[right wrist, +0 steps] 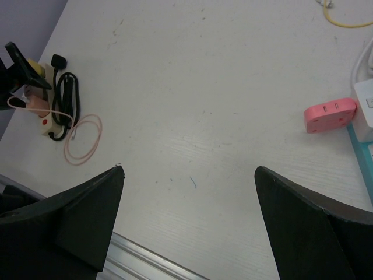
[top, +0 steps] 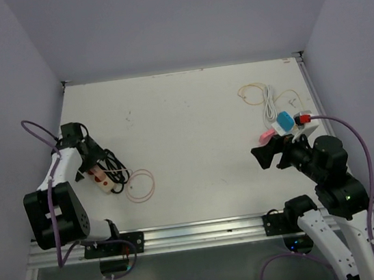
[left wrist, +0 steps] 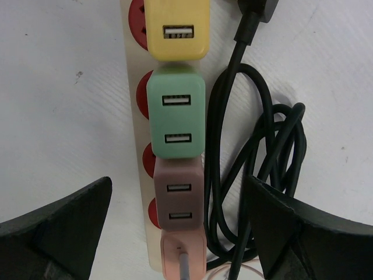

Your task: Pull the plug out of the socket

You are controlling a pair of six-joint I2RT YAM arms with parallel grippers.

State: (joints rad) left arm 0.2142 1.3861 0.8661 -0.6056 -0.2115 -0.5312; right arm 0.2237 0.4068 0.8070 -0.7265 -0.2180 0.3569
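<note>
Left gripper [left wrist: 178, 192], fingers spread, is hovering over one power strip [left wrist: 132, 58] carrying four USB chargers [left wrist: 176, 119]; right gripper [right wrist: 189, 175] is gaping too

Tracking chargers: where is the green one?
Far left; centre of left wrist view, the green charger sits on the power strip between the yellow charger and mauve charger.
</note>
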